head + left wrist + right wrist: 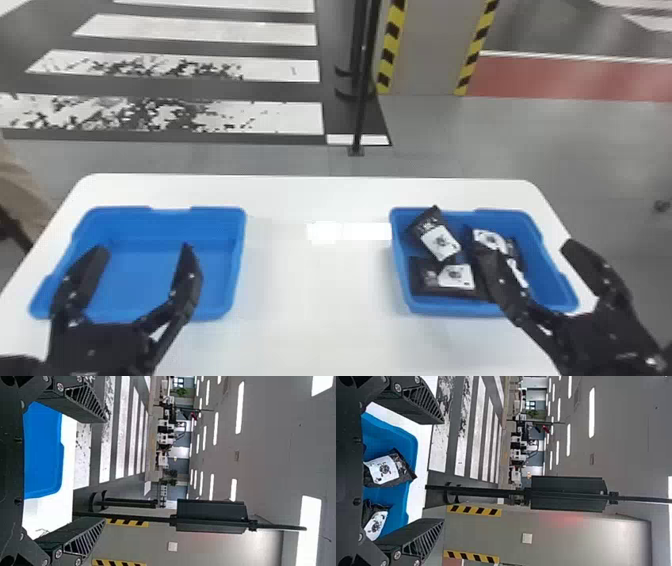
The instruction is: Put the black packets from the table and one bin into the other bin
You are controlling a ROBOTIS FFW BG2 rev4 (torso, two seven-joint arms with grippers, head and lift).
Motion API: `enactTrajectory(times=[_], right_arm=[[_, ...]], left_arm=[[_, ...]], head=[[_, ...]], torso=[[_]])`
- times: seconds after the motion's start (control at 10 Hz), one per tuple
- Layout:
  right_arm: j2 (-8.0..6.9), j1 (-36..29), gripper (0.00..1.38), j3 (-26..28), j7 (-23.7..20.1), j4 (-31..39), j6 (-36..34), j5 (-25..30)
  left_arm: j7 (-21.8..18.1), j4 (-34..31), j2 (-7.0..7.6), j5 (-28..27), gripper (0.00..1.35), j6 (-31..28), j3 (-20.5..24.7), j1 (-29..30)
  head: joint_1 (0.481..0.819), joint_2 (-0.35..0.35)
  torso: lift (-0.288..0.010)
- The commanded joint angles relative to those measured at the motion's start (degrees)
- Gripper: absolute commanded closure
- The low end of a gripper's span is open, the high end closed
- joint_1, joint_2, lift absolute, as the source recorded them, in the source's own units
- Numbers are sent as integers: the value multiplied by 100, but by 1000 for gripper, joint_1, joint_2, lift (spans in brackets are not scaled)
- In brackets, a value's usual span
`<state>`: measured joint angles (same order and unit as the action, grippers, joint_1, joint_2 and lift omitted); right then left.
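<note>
In the head view my left gripper (142,250) stands open over the left blue bin (150,312), whose visible floor is bare. My right gripper (532,247) is open above the right part of the right blue bin (450,309). That bin holds several black packets with white labels: one (434,237) leans on the back wall, another (440,280) lies in front, and more (492,242) sit partly behind a right finger. In the left wrist view, the left gripper (106,471) has nothing between its fingers. The right wrist view has the right gripper (443,471) open beyond a packet (389,470).
The white table (320,280) separates the two bins. Behind it stand a black pole (361,100) and a pillar (430,50) with yellow-black stripes. Part of a person shows at the far left edge, beside the table.
</note>
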<state>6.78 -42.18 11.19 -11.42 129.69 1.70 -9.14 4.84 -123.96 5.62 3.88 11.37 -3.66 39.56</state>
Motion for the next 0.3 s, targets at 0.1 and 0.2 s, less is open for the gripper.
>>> enactTrajectory(times=[0.1, 0.2], right_arm=[[8, 0, 150, 0, -1, 46, 28, 80], [8, 0, 150, 0, -1, 32, 84, 103]], left_arm=[[-9, 0, 0, -11, 157, 2, 11, 9], [-18, 0, 0, -11, 157, 2, 23, 9]], head=[[695, -89], [695, -88]], torso=[[-110], [-110]])
